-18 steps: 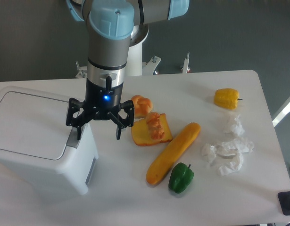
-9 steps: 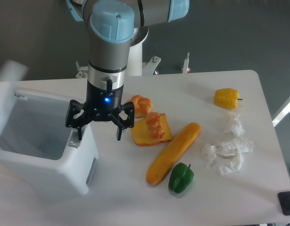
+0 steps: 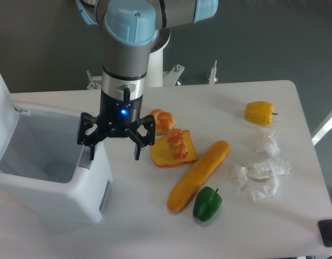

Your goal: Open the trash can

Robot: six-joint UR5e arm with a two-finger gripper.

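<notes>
The trash can [image 3: 85,194] is a large white boxy bin at the left of the table. Its lid [image 3: 2,116] stands swung up at the far left edge, and the hollow inside shows. My gripper [image 3: 114,155] hangs over the can's right rim with its fingers spread open and empty. The left fingertip [image 3: 92,154] sits at the grey latch tab [image 3: 86,162] on the rim. The right fingertip [image 3: 137,154] hangs over the table beside the can.
To the right of the can lie a bread roll [image 3: 162,120], a toast slice with shrimp [image 3: 174,148], a long yellow squash [image 3: 198,174], a green pepper [image 3: 208,203], crumpled tissues [image 3: 261,175] and a yellow pepper [image 3: 259,112]. A dark object [image 3: 329,232] sits at the right front corner.
The lid was flat and shut one second ago; it has swung up to the left and now stands open. The gripper has stayed almost in place at the latch.
</notes>
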